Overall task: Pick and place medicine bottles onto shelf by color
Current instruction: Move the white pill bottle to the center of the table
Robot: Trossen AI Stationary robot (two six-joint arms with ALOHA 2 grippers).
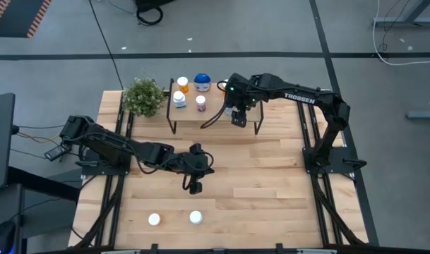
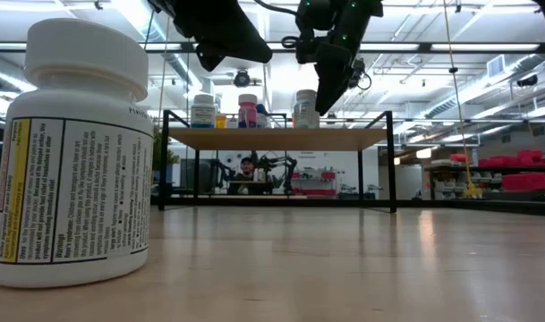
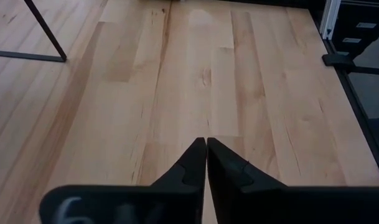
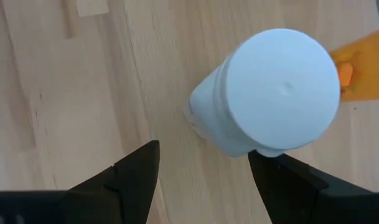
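Note:
The light-wood shelf stands at the table's far side on black legs. Its left half holds an orange bottle, a blue-lidded bottle, a bluish-white bottle and a pink bottle. My right gripper is open above the shelf's right half. Its fingers stand on either side of a white-capped white bottle, which stands upright on its base on the shelf board. My left gripper is shut and empty over the table's middle. Two white-capped bottles stand near the table's near edge. My right gripper comes at the white bottle from above, pointing down. One finger stands well apart from the bottle. The bottle's cap hides the tip of the other finger, so I cannot tell whether it touches.
A green potted plant stands at the shelf's left end. An orange patch shows on the shelf board behind the white bottle. A large white bottle stands close to the low camera. Bare wood lies between the shelf and the near bottles.

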